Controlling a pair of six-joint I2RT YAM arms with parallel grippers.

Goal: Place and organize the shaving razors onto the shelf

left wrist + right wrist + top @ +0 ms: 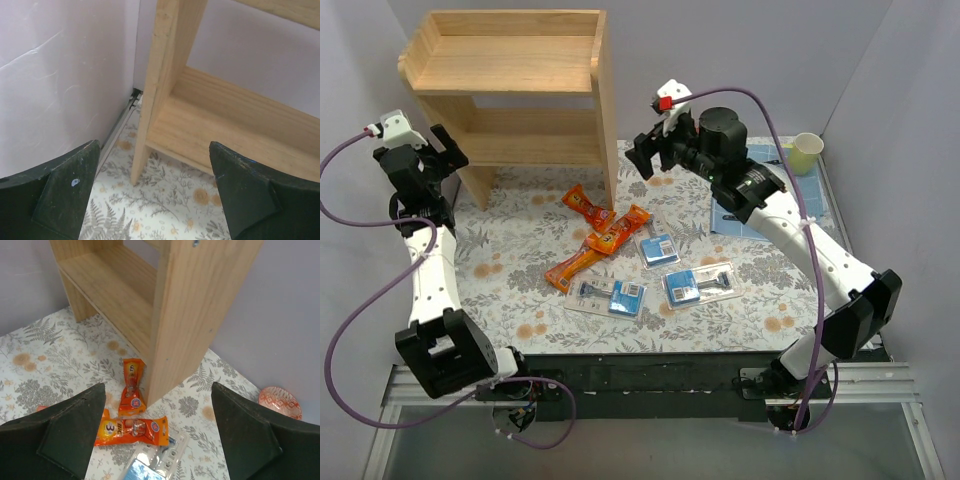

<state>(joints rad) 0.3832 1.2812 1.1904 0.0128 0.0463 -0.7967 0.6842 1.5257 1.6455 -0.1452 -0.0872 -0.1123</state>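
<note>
Three flat clear plastic blister packs of shaving razors (655, 247), each on a blue card, lie on the floral-patterned table (510, 275), just right of the orange snack packets (600, 235) and in front of the light-wood two-tier shelf (605, 110). The left gripper (154, 144) hangs by the shelf's left leg and the right gripper (159, 385) near its right panel. Both have their jaws spread wide and empty.

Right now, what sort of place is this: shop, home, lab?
Probably a lab test booth: plain panel walls around a floral-cloth table, two robot arms bolted at its edge, a wooden shelf as prop.
</note>
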